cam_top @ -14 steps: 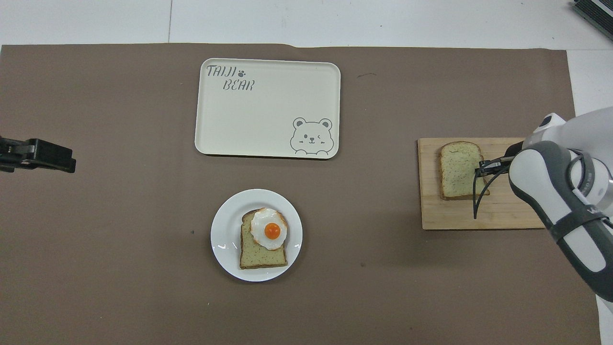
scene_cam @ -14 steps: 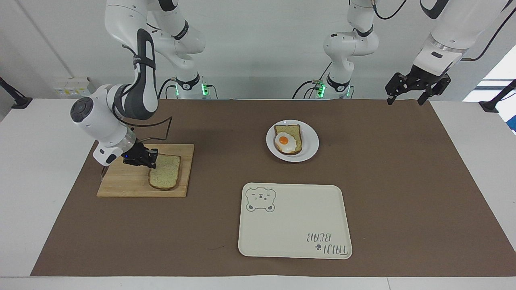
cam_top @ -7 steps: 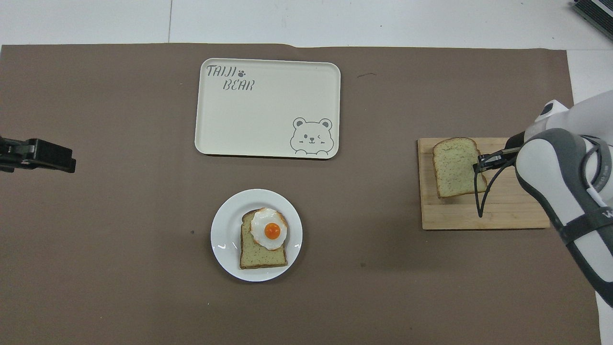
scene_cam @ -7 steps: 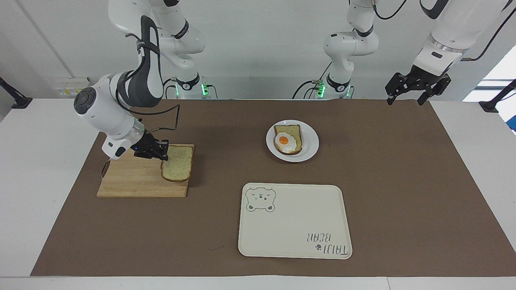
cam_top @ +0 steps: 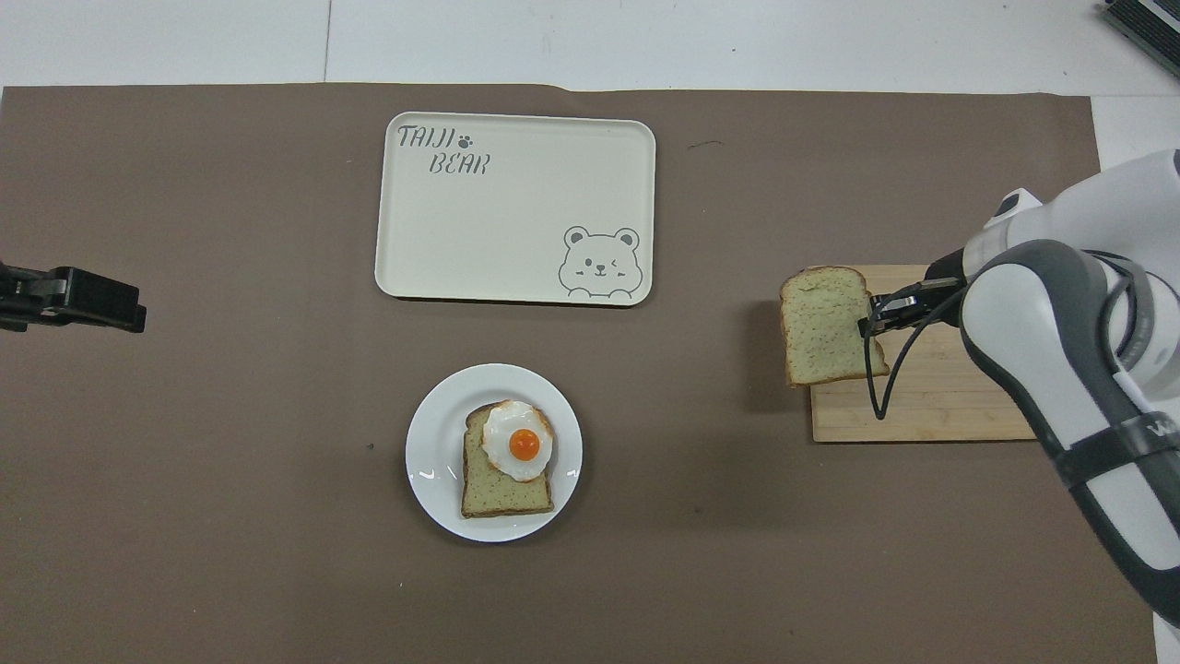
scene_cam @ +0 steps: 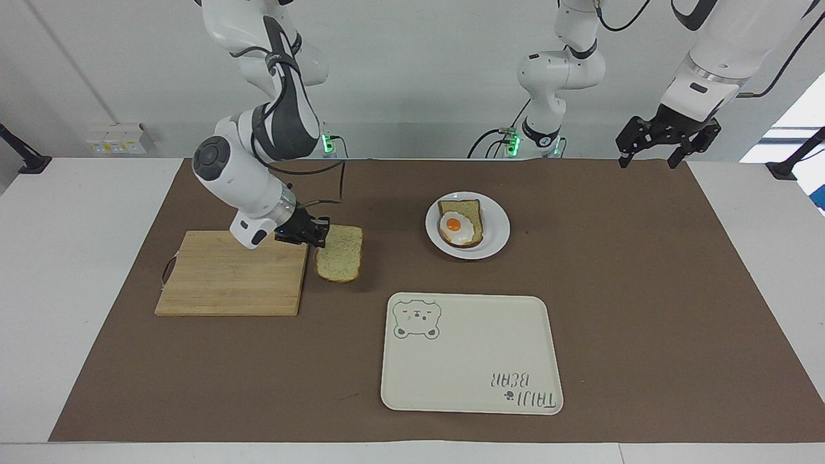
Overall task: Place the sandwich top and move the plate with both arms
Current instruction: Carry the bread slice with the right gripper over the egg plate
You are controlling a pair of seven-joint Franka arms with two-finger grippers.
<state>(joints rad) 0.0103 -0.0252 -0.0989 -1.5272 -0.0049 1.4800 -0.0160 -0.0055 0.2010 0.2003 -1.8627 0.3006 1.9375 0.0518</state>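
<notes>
The counter (scene_cam: 97, 290) carries a brown mat (scene_cam: 644, 309), a wooden cutting board (scene_cam: 225, 277) toward the right arm's end, and a cream bear tray (scene_cam: 470, 361) farther from the robots than the plate (scene_cam: 496, 241). The plate holds a bread slice (scene_cam: 465, 209) bearing a fried egg (scene_cam: 456, 228). Nothing lies between board and plate.

The right pincer (scene_cam: 319, 233) is clamped on one edge of the sandwich top (scene_cam: 339, 254), in the air over the mat just beside the board's edge. The slice is pale, speckled, brown-crusted and tilted.

The left pincer (scene_cam: 651, 151) waits over the mat's side, fingers spread wide.
</notes>
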